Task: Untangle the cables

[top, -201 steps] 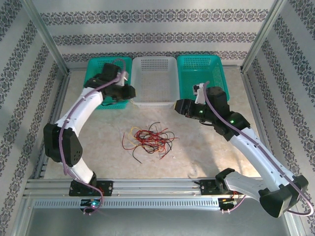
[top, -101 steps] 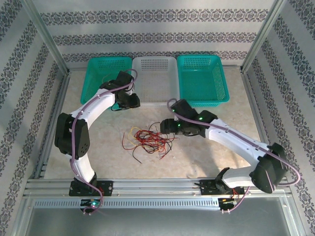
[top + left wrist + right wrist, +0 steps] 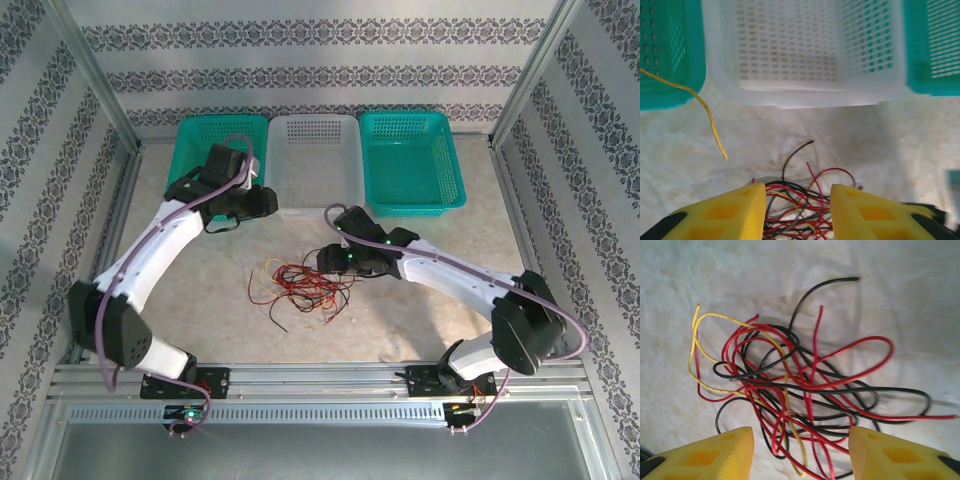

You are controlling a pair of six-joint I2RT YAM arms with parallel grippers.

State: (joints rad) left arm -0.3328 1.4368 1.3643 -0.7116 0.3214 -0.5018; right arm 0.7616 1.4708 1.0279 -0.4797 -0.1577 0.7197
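Cables (image 3: 300, 285) are lying in one loose tangle on the desk (image 3: 220, 325), near its middle and in front of the white basket (image 3: 315, 205). From above, the left fingers (image 3: 262, 203) are hovering by that basket's near edge, apart from the tangle. The right fingers (image 3: 325, 262) are hanging just beside the tangle's right side.

Through the left wrist camera, the left fingers (image 3: 740, 205) are standing partly apart and gripping nothing, with the tangle's far end showing lower down between them. One yellow cable (image 3: 707, 107) is drooping over the rim of the teal basket (image 3: 670, 97), apart from the tangle.

Through the right wrist camera, the right fingers (image 3: 725, 450) are also standing partly apart and empty, looking straight down on red, black and yellow strands crossing over each other (image 3: 800, 385).

These wires are likely behaving as light, limp and thin things, sliding easily from a pinch and dragging their neighbours when tugged. A free end at the edge is probably offering the best hold, such as the black tip reaching away from the knot, rather than the crowded centre.
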